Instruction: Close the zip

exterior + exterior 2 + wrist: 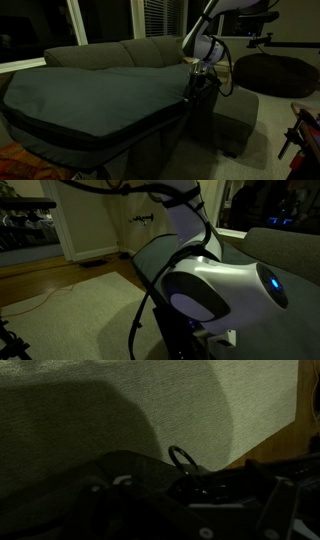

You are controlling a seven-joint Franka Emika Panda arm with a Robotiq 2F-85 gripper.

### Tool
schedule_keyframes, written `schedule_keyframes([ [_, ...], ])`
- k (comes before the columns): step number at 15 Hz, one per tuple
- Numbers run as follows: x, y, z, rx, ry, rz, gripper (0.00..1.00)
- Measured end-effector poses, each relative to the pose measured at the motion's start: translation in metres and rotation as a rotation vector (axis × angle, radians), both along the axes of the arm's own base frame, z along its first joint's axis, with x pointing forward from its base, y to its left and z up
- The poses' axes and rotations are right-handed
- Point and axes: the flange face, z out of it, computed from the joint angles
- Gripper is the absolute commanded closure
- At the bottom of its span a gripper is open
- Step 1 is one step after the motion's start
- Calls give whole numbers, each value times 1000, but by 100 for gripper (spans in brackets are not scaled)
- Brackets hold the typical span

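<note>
- Reading the gripper (197, 84) in this dim light is hard, but its jaws are apart.
- The zip (100, 128) runs along the side seam of the fabric case (90, 95), on the sofa (150, 50); the gripper sits at its far end.
- Risk: I miss the pull. The dark ring (183, 456) in wrist view may be it, unsure.
- Risk: slack fabric bunches and the slider jams.

The robot's white arm (207, 40) arcs down from above the gripper (196, 88), with the wrist (203, 52) directly over it. The dark gripper points downward, and its jaws stand open.
</note>
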Motion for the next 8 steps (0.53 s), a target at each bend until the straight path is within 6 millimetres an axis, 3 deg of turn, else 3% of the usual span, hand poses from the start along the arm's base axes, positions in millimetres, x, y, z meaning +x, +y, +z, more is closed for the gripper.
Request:
schedule_keyframes([
  [8, -6, 13, 6, 10, 4, 12, 0],
])
